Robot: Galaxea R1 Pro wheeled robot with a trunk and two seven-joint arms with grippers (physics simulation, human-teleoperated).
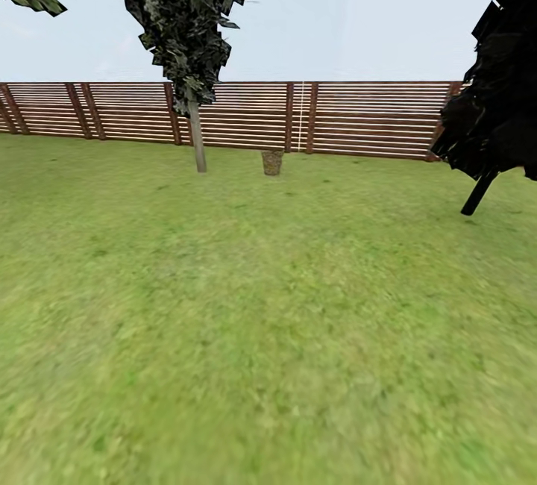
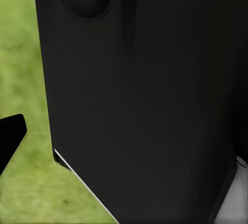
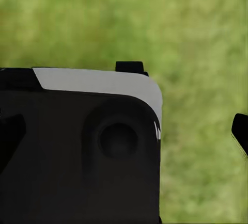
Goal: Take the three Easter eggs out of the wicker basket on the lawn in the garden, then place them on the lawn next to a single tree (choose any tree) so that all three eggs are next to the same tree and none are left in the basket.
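A wicker basket (image 1: 271,163) stands on the lawn (image 1: 268,321) beside a pale-trunked tree (image 1: 197,138) near the fence (image 1: 358,118); jaws' state cannot be told.

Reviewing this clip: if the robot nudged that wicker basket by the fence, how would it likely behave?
The wicker basket looks small and woven, so probably light and easy to shove. It stands upright on the lawn; it looks about as tall as wide, so a high push might tip it. Grass would likely resist sliding. It is too distant to judge stiffness.
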